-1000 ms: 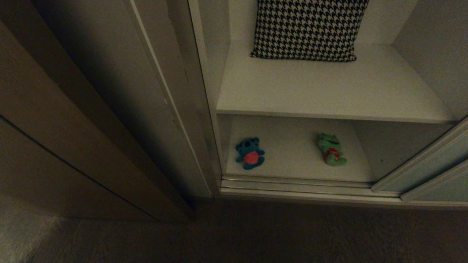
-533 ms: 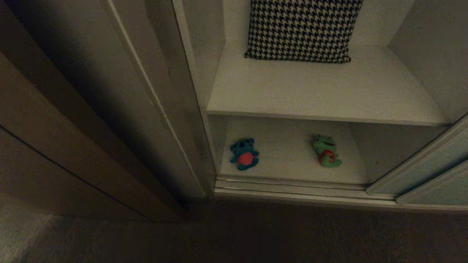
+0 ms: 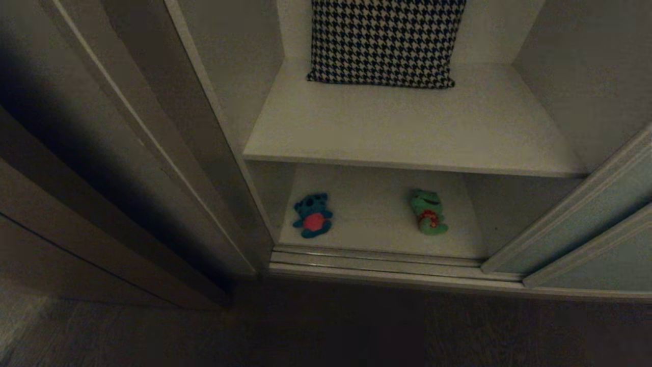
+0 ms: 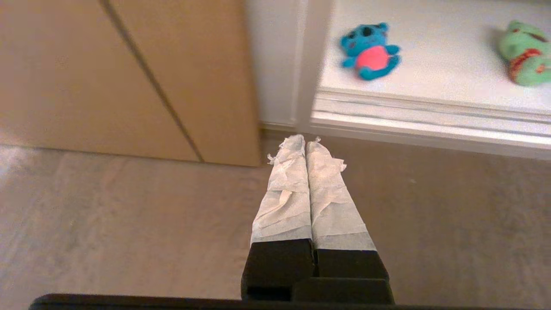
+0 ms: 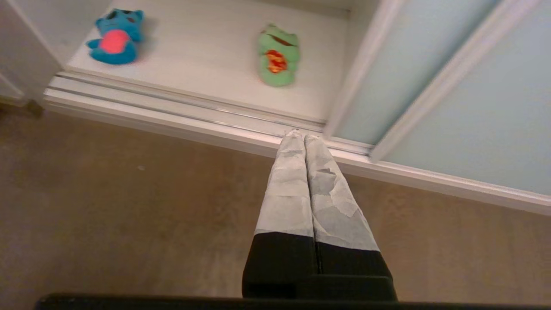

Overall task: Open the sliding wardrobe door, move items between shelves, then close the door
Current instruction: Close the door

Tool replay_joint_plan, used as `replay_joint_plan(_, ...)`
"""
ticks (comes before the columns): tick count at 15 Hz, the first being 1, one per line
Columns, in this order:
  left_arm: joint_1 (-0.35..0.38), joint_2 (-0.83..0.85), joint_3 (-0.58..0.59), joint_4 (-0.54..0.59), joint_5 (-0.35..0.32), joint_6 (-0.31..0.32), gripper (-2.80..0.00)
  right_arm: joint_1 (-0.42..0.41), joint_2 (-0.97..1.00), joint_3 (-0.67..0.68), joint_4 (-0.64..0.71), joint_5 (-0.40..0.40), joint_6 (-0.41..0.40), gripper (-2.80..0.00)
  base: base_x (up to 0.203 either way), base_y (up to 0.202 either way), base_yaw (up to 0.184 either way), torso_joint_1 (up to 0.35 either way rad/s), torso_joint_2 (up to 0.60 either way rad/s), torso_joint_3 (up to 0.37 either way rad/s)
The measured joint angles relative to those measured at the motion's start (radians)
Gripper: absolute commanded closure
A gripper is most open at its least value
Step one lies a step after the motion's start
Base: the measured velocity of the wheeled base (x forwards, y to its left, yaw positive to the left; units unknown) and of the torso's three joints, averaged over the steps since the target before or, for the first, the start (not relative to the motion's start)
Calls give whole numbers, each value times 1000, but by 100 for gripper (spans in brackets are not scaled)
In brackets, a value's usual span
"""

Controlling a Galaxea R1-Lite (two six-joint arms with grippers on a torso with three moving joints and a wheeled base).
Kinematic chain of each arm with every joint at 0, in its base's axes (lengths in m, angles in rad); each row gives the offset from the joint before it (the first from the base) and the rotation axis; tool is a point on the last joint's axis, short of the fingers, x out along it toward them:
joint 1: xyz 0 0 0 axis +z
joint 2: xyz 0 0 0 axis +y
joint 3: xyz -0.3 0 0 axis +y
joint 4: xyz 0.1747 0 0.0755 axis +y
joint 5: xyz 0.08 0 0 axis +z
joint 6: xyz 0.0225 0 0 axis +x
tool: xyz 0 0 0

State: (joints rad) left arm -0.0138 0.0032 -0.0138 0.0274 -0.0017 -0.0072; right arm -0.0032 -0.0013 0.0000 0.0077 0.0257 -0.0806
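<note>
The wardrobe stands open, its pale grey-green sliding door [image 3: 601, 214] [image 5: 486, 112] pushed to the right. On the bottom shelf [image 3: 377, 214] lie a teal bear with a red belly [image 3: 311, 221] [image 4: 369, 51] [image 5: 115, 38] and a green frog with red markings [image 3: 428, 211] [image 4: 526, 52] [image 5: 279, 55]. The upper shelf [image 3: 407, 132] holds only a cushion. Neither arm shows in the head view. My left gripper [image 4: 305, 142] hangs shut and empty over the floor short of the door track. My right gripper [image 5: 304, 137] is shut and empty too, its tips in front of the track by the door's edge.
A black-and-white houndstooth cushion [image 3: 384, 41] leans at the back of the upper shelf. A metal door track [image 3: 377, 257] runs along the wardrobe's foot. Brown wooden panelling [image 3: 66, 214] [image 4: 129, 77] stands to the left. Dark floor [image 3: 326, 331] lies in front.
The whole head view has shifted: the wardrobe and toys now sit further left in the picture, so the camera has moved. The toys lie as before.
</note>
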Motion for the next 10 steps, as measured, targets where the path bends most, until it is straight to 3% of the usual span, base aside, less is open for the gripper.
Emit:
replay_joint_plan(7, 0, 0, 0, 0, 0, 0, 0, 0, 0, 0, 0, 0, 0, 0, 0, -190, 2, 1, 3, 3)
replay_joint_plan(10, 0, 0, 0, 0, 0, 0, 0, 0, 0, 0, 0, 0, 0, 0, 0, -29, -1, 1, 1, 1)
